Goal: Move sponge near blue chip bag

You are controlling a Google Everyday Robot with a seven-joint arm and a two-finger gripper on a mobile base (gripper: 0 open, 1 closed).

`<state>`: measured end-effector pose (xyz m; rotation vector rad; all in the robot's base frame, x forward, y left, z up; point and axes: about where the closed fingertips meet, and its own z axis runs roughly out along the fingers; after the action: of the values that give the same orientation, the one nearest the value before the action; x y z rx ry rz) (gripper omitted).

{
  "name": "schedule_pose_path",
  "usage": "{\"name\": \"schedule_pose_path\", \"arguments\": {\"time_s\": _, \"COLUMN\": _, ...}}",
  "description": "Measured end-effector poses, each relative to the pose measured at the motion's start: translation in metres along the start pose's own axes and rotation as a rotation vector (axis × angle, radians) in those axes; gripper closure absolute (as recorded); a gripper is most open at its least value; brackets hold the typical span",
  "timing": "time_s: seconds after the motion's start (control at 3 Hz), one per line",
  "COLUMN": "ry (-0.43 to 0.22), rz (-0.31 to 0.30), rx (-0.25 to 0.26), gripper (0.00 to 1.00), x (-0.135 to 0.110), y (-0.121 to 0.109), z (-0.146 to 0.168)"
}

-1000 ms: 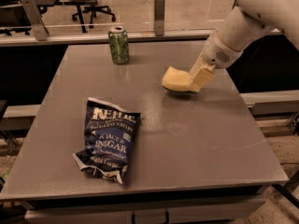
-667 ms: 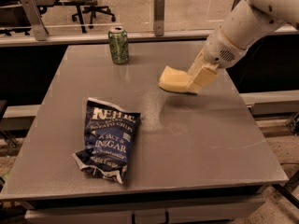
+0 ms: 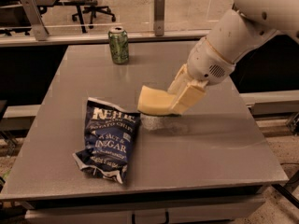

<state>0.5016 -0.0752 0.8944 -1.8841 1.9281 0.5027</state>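
Observation:
The pale yellow sponge (image 3: 153,100) is held above the grey table (image 3: 219,143), just right of the blue chip bag's top corner. My gripper (image 3: 180,101) comes in from the upper right on the white arm and is shut on the sponge's right end. The sponge is lifted off the surface, with its shadow on the table below it. The blue chip bag (image 3: 108,139), dark navy with white lettering, lies flat at the front left of the table.
A green drink can (image 3: 118,45) stands upright at the back of the table, left of centre. A railing with posts runs behind the table. Office chairs stand further back. The table's front edge is near the bag's lower end.
My gripper has carried the sponge from the back right of the table forward and left, so it is now close beside the chip bag. The bag and can have not moved.

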Motion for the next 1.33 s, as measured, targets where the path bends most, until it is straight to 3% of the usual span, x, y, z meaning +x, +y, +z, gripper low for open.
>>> {"name": "schedule_pose_path", "arguments": {"time_s": 0.67, "ry": 0.014, "rz": -0.047, "rx": -0.069, "gripper": 0.52, "x": -0.006, "y": 0.027, "z": 0.028}}
{"name": "schedule_pose_path", "arguments": {"time_s": 1.0, "ry": 0.014, "rz": -0.050, "rx": -0.066, "gripper": 0.21, "x": -0.008, "y": 0.028, "z": 0.028}}
{"name": "schedule_pose_path", "arguments": {"time_s": 1.33, "ry": 0.015, "rz": -0.052, "rx": -0.064, "gripper": 0.00, "x": -0.009, "y": 0.028, "z": 0.028}}
